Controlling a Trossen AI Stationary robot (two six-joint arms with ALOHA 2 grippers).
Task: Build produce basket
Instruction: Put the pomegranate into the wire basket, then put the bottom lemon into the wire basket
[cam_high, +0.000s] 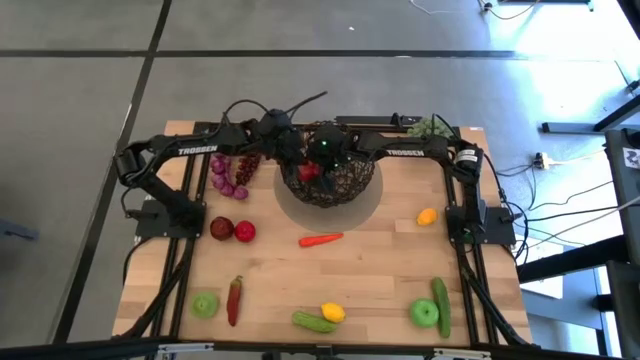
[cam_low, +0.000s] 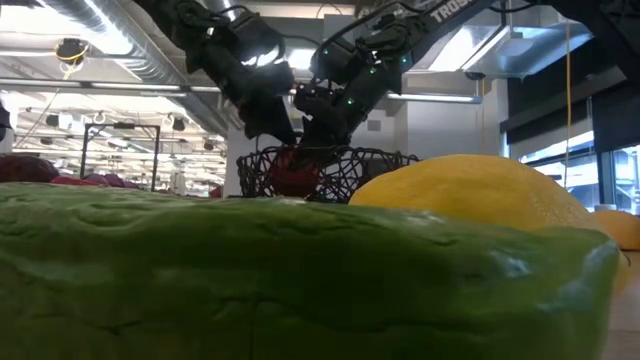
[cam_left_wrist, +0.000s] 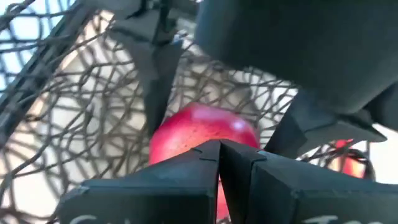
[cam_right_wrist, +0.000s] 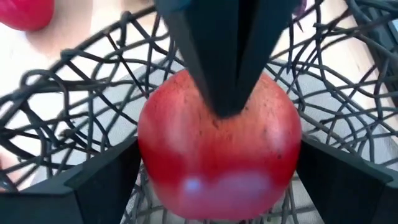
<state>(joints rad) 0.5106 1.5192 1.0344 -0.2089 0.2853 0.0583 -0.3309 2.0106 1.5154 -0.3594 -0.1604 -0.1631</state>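
Wooden table (cam_high: 380, 270), produce scattered | we see both hands inside basket (cam_high: 330, 180) | right hand (cam_right_wrist: 217, 180) spread wide around red apple (cam_right_wrist: 217, 146) | left hand (cam_left_wrist: 219, 155) pinched shut, empty, touching it | we judge apple light, rigid, slick: grip across widest middle.

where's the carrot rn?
High view: the carrot lies on the table, just in front of the basket, right of the two red apples.

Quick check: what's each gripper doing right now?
Left gripper: shut, empty, inside the basket at the red apple.
Right gripper: open, fingers either side of that apple.
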